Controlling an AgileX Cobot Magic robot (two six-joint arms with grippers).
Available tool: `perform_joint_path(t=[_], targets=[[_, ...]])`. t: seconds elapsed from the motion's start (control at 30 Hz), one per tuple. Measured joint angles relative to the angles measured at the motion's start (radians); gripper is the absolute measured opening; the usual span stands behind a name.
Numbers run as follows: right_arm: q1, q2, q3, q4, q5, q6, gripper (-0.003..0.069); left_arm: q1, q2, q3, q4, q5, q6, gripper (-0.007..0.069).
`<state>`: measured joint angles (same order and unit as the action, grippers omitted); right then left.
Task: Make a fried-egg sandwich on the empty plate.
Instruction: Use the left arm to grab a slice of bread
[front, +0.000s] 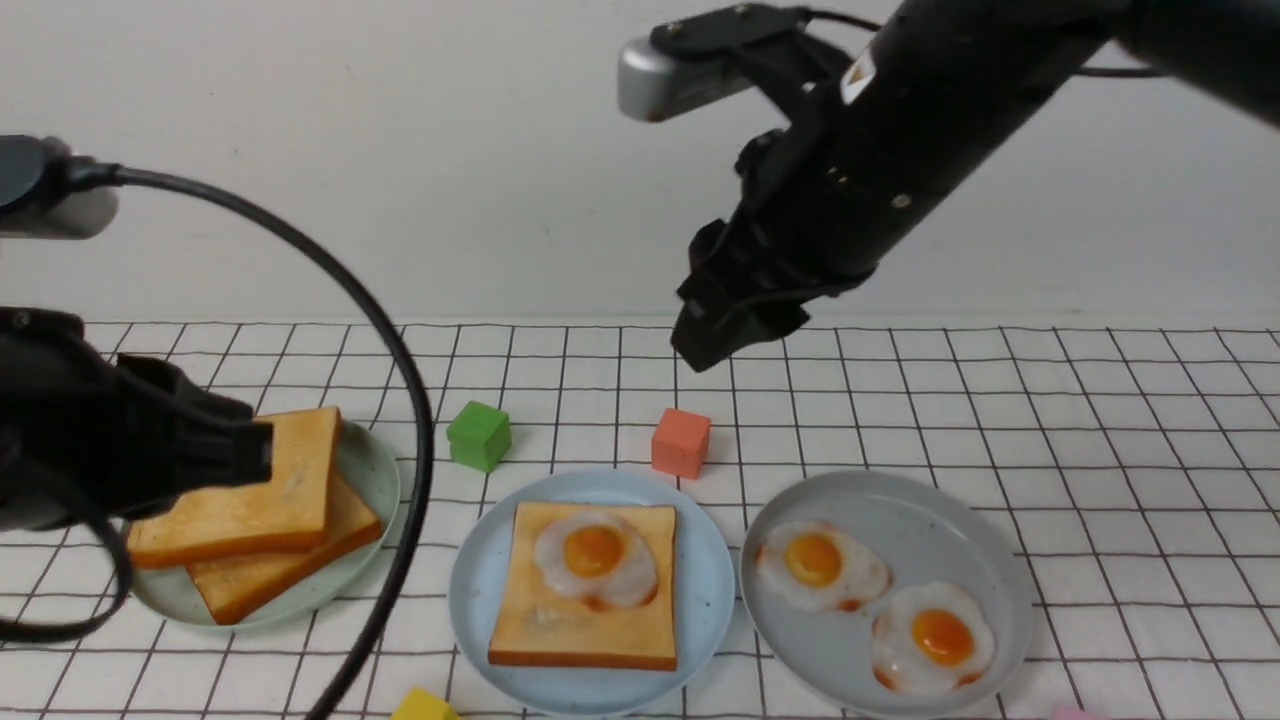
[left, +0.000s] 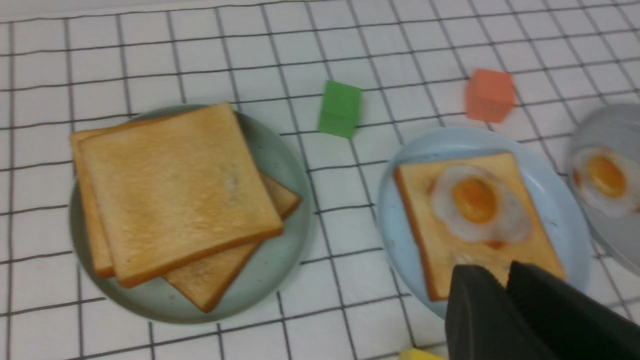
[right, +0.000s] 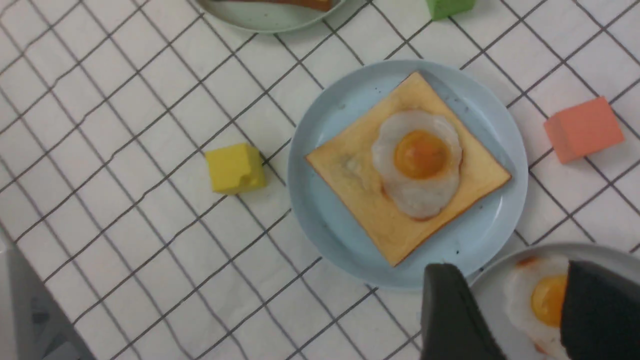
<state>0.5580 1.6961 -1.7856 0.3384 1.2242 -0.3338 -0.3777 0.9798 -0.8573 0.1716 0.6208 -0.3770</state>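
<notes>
The light blue plate (front: 480, 590) sits front centre. On it lies one toast slice (front: 570, 625) with a fried egg (front: 595, 555) on top, uncovered; both also show in the left wrist view (left: 440, 250) and the right wrist view (right: 350, 170). Three more toast slices (front: 250, 490) are stacked on the pale green plate (front: 372, 470) at the left. My left gripper (front: 262, 450) is slightly open and empty, overlapping the stack's left side; its tips (left: 505, 272) show over the egg toast's near edge. My right gripper (front: 705, 350) is open and empty, raised high behind the plates (right: 515, 272).
A grey plate (front: 900, 500) at the right holds two fried eggs (front: 820, 565) (front: 935, 635). A green cube (front: 479, 435) and an orange cube (front: 681, 441) stand behind the blue plate. A yellow cube (front: 425, 705) lies at the front edge. The left arm's cable (front: 400, 380) loops over the cloth.
</notes>
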Motion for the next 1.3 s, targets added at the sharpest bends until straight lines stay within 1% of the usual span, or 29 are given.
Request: perform_joint_path(t=[0.07, 0.1, 0.13, 0.17, 0.2, 0.3, 0.33, 0.37, 0.4, 0.43, 0.47, 0.5, 0.57, 0.6, 0.63, 0.67, 0.77, 0.8, 0.87, 0.9, 0.93, 0.97, 1.13, 1.23, 1.3], targets=[[0.0, -0.036, 0.026, 0.003, 0.006, 0.004, 0.0332, 0.021, 0.029, -0.003, 0.033, -0.005, -0.044, 0.0105], [0.0, -0.104, 0.101, 0.006, 0.01, 0.005, 0.0332, 0.086, 0.077, -0.016, 0.062, 0.007, -0.095, 0.0106], [0.0, -0.145, 0.146, 0.006, 0.01, 0.005, 0.0332, 0.127, 0.1, -0.027, 0.063, 0.018, -0.104, 0.0106], [0.0, -0.153, 0.146, 0.006, 0.01, 0.004, 0.0332, 0.127, 0.105, -0.03, 0.061, 0.018, -0.105, 0.0106], [0.0, -0.203, 0.214, 0.008, 0.001, -0.006, 0.0332, 0.188, 0.135, -0.044, 0.043, 0.039, -0.102, 0.0106], [0.0, -0.331, 0.358, 0.026, -0.062, -0.066, 0.0332, 0.328, 0.196, -0.079, -0.071, 0.084, -0.019, 0.0106], [0.0, -0.363, 0.393, 0.036, -0.087, -0.091, 0.0332, 0.365, 0.213, -0.089, -0.116, 0.095, 0.029, 0.0106], [0.0, -0.399, 0.434, 0.048, -0.11, -0.114, 0.0332, 0.411, 0.236, -0.097, -0.178, 0.109, 0.082, 0.0106], [0.0, -0.439, 0.479, 0.067, -0.132, -0.135, 0.0332, 0.465, 0.267, -0.108, -0.271, 0.127, 0.148, 0.0106], [0.0, -0.467, 0.512, 0.083, -0.15, -0.153, 0.0332, 0.511, 0.296, -0.116, -0.325, 0.137, 0.188, 0.0108], [0.0, -0.472, 0.519, 0.087, -0.153, -0.157, 0.0332, 0.511, 0.296, -0.117, -0.338, 0.139, 0.198, 0.0108], [0.0, -0.512, 0.562, 0.115, -0.174, -0.184, 0.0332, 0.591, 0.353, -0.134, -0.436, 0.15, 0.27, 0.0112], [0.0, -0.545, 0.604, 0.148, -0.185, -0.204, 0.0332, 0.66, 0.413, -0.151, -0.536, 0.154, 0.333, 0.012], [0.0, -0.553, 0.616, 0.159, -0.187, -0.208, 0.0332, 0.69, 0.447, -0.158, -0.566, 0.152, 0.363, 0.0126], [0.0, -0.557, 0.621, 0.164, -0.188, -0.211, 0.0332, 0.699, 0.461, -0.161, -0.58, 0.15, 0.377, 0.0131], [0.0, -0.57, 0.636, 0.181, -0.188, -0.218, 0.0332, 0.722, 0.515, -0.176, -0.629, 0.135, 0.464, 0.0158], [0.0, -0.573, 0.644, 0.2, -0.189, -0.219, 0.0332, 0.73, 0.602, -0.204, -0.686, 0.117, 0.594, 0.0218], [0.0, -0.573, 0.644, 0.201, -0.189, -0.219, 0.0332, 0.73, 0.615, -0.209, -0.695, 0.117, 0.614, 0.0227], [0.0, -0.573, 0.645, 0.206, -0.189, -0.219, 0.0332, 0.73, 0.697, -0.237, -0.753, 0.114, 0.734, 0.0286], [0.0, -0.573, 0.645, 0.207, -0.19, -0.219, 0.0332, 0.73, 0.716, -0.243, -0.775, 0.109, 0.772, 0.0296], [0.0, -0.573, 0.645, 0.207, -0.19, -0.219, 0.0332, 0.73, 0.725, -0.243, -0.778, 0.106, 0.779, 0.0298], [0.0, -0.573, 0.645, 0.214, -0.191, -0.219, 0.0332, 0.73, 0.759, -0.25, -0.808, 0.098, 0.826, 0.031], [0.0, -0.573, 0.645, 0.224, -0.191, -0.219, 0.0333, 0.73, 0.837, -0.251, -0.837, 0.062, 0.87, 0.0311], [0.0, -0.573, 0.645, 0.227, -0.191, -0.219, 0.0333, 0.73, 0.874, -0.252, -0.871, 0.053, 0.888, 0.0293], [0.0, -0.573, 0.645, 0.23, -0.191, -0.219, 0.0333, 0.734, 0.892, -0.259, -0.897, 0.058, 0.903, 0.0266]])
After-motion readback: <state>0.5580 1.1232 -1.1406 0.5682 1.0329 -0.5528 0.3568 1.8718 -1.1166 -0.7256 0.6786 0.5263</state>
